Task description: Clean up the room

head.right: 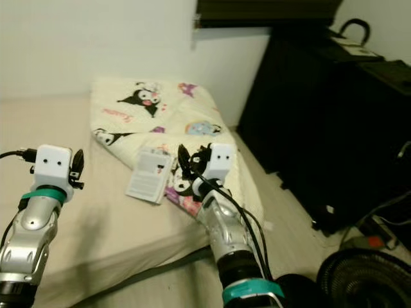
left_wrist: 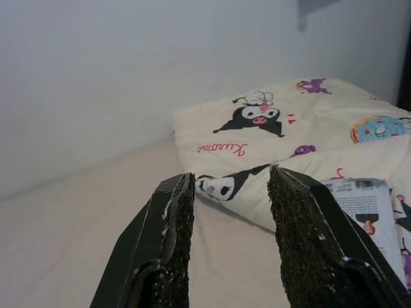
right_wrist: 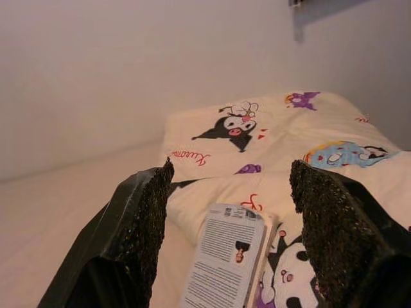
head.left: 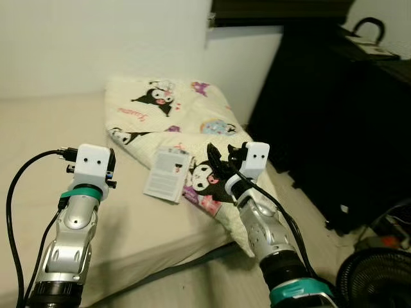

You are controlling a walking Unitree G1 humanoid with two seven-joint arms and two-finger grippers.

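Note:
A cream quilt printed with cartoon figures lies folded at the far right corner of the beige bed. A white booklet with black print rests on the quilt's near edge. My right gripper hovers open just right of the booklet, above the quilt; in the right wrist view the booklet lies between and beyond its fingers. My left gripper is open and holds nothing, raised over the bare mattress left of the quilt.
A tall black cabinet stands to the right of the bed, with a handled bag on top. A black fan and cables sit on the floor at the lower right. White wall backs the bed.

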